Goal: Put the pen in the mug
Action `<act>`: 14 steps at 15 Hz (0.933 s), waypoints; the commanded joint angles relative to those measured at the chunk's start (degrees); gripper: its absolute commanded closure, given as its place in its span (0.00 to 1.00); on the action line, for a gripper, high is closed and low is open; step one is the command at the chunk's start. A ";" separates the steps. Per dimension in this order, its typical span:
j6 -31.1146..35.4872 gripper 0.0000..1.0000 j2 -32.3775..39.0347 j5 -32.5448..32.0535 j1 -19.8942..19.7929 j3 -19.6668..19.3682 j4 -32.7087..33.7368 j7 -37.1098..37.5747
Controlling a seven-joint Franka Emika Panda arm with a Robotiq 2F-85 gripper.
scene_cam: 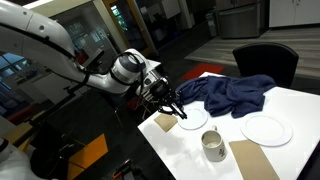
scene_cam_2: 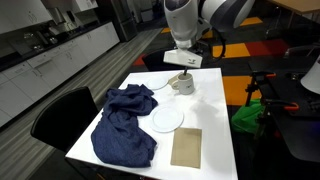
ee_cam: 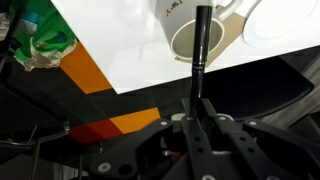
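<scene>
Black pen [ee_cam: 200, 45] clamped in the gripper [ee_cam: 197, 102], jaws closed on its back end, tip pointing down toward the light mouth of the off-white mug [ee_cam: 170, 20], which sits near the table [ee_cam: 130, 40] edge. Not lined up yet. I'd line up, drop straight down, stay off the rim, and let go only once the tip is well inside.

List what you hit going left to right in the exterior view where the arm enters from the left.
gripper → small plate → mug → plate. Skipped for overlap: blue cloth, small tan mat, large tan mat.
</scene>
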 commanded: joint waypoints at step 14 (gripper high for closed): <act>-20.83 0.97 11.94 -16.03 -1.35 3.32 8.98 1.63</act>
